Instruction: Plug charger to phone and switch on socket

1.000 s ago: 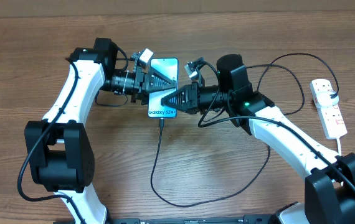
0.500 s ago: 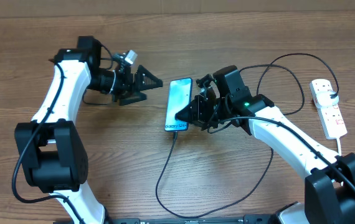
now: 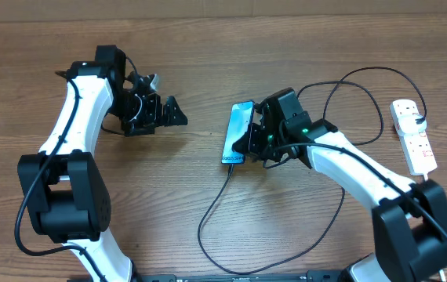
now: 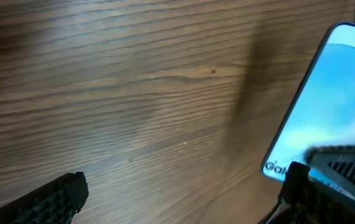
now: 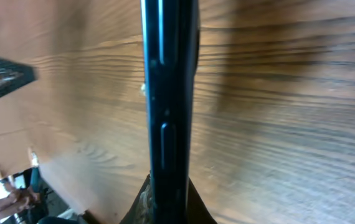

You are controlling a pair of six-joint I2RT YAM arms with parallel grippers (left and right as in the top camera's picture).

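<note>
Phone (image 3: 239,122) in right hand (image 3: 247,143) (tilted)

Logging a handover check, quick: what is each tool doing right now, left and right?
Left tool: open, holding nothing.
Right tool: closed on the phone, which is held tilted in the air.

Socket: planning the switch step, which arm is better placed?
Probably right: the socket lies on its side, though the right gripper holds the phone. The open left gripper is far across.
</note>
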